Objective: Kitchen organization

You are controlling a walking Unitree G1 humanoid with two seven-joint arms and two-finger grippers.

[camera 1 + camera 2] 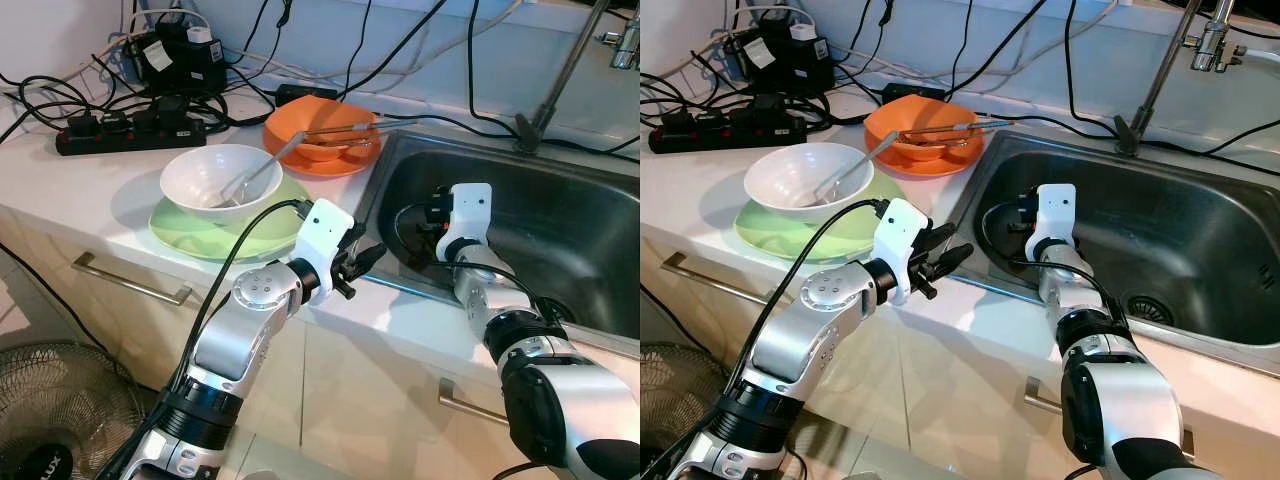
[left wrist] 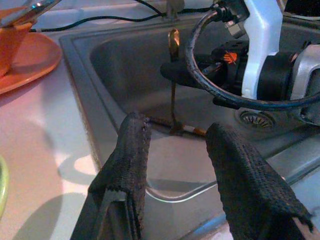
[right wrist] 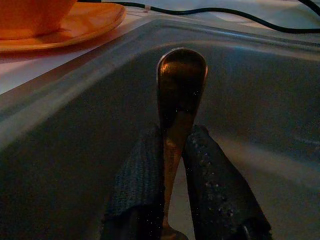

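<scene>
Head views: left gripper [image 1: 362,262] over counter edge beside sink [image 1: 560,215], fingers spread, holding nothing. Right gripper [image 1: 1018,213] down inside basin. White bowl [image 1: 220,180] on green plate [image 1: 190,235]; orange bowl [image 1: 320,128] behind.

Left wrist: fingers [image 2: 131,160] apart, facing basin.

Right wrist: fingers [image 3: 210,175] pinching spoon [image 3: 180,90], handle end raised, inside sink.

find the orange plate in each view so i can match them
Left eye: orange plate upper middle, on the counter beside the sink's left rim.
Right eye: orange plate upper middle, same spot.
Left wrist: orange plate beyond the sink's corner.
Right wrist: orange plate past the sink's rim.
Landmark: the sink rim.
</scene>
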